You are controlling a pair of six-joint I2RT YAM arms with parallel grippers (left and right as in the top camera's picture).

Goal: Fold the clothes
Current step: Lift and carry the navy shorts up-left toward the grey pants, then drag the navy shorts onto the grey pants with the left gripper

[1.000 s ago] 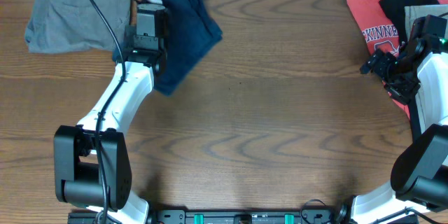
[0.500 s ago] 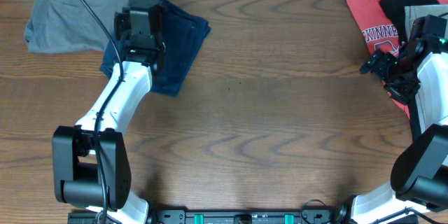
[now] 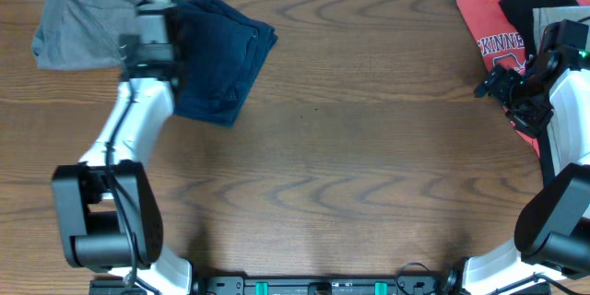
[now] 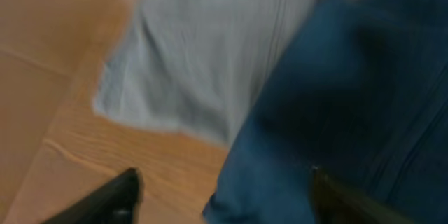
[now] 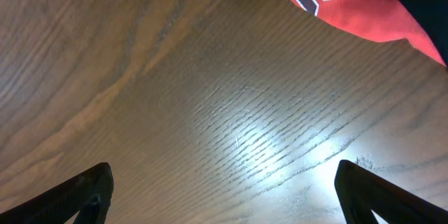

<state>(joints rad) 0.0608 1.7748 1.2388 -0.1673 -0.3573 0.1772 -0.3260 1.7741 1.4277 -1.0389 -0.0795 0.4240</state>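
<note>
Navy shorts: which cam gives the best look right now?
Overhead: the navy shorts show nearly whole, lying beside the grey shorts, only one edge hidden by the left arm. Left wrist gives just a blurred patch of them. Right wrist shows none, only tabletop, red T-shirt and black cloth.

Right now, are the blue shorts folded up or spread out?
Folded: the blue shorts lie as one compact, doubled-over block, not spread flat.
</note>
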